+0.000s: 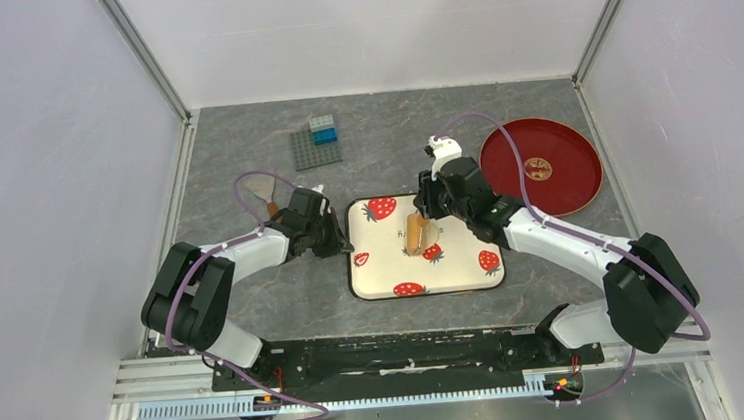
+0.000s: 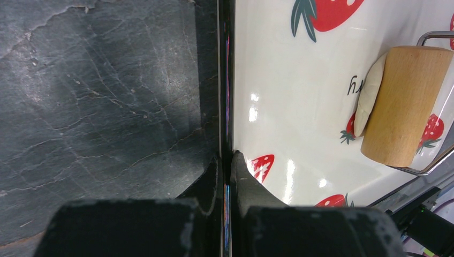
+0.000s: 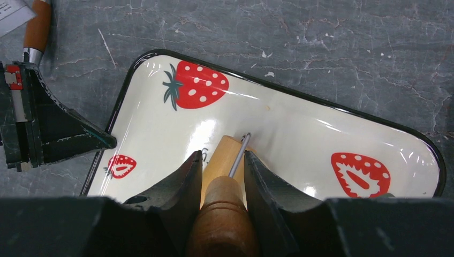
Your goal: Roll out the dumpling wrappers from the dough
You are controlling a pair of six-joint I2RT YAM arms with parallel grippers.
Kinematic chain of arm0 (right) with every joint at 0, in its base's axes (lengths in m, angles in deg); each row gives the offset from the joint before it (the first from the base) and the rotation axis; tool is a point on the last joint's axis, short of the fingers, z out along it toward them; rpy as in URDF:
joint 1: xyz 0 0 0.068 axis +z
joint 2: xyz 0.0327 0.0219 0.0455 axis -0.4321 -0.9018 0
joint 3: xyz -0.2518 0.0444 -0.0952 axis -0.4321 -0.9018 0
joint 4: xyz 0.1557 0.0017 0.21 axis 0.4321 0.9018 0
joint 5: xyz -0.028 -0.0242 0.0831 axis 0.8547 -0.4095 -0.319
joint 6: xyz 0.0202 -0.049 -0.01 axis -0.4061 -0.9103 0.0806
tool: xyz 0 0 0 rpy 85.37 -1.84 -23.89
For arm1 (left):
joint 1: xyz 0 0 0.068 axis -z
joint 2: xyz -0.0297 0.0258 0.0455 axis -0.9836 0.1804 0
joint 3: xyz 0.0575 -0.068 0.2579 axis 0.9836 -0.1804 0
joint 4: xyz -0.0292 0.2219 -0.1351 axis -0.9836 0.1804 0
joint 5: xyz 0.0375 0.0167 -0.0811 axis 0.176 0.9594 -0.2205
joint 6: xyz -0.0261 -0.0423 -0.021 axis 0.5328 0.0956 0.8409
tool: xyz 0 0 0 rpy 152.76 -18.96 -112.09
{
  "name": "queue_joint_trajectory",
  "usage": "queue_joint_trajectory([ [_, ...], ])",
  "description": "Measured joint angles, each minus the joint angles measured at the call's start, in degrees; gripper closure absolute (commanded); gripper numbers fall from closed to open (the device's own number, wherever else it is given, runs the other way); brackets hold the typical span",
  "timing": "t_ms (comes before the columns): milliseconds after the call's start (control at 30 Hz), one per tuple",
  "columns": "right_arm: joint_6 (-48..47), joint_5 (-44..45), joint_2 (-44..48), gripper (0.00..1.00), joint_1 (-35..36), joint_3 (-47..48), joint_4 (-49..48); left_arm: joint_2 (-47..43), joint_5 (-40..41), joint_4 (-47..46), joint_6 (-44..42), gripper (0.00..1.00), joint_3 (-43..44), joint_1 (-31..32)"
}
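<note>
Lying near middle of tray [image 2: 278, 107], dough [image 2: 368, 93] partly covered by roller [image 2: 407, 104]. Roller gripped at handle [image 3: 222, 214] by right pincer [image 3: 224, 160]. Tray's left rim pinched by left pincer [image 2: 227, 163], jaws together.

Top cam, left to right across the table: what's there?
Scraper → left tool, pinching the tray edge → roller → red plate. Right tool skipped: it overlaps the roller.
</note>
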Motion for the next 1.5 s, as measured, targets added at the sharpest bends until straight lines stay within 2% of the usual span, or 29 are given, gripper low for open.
queue_joint_trajectory([
  [600, 3.54, 8.59, 2.51, 1.00, 4.11, -8.66, -12.83, 0.00, 0.00, 0.00, 0.00, 0.98, 0.00, 0.00],
  [1133, 7.43, 11.08, 2.71, 1.00, 4.11, -16.79, -27.19, 0.00, 0.00, 0.02, 0.00, 0.98, 0.00, 0.00],
  [1500, 8.92, 11.08, 1.92, 1.00, 4.13, -17.49, -29.51, 0.00, 0.00, 0.02, 0.00, 0.98, 0.00, 0.00],
])
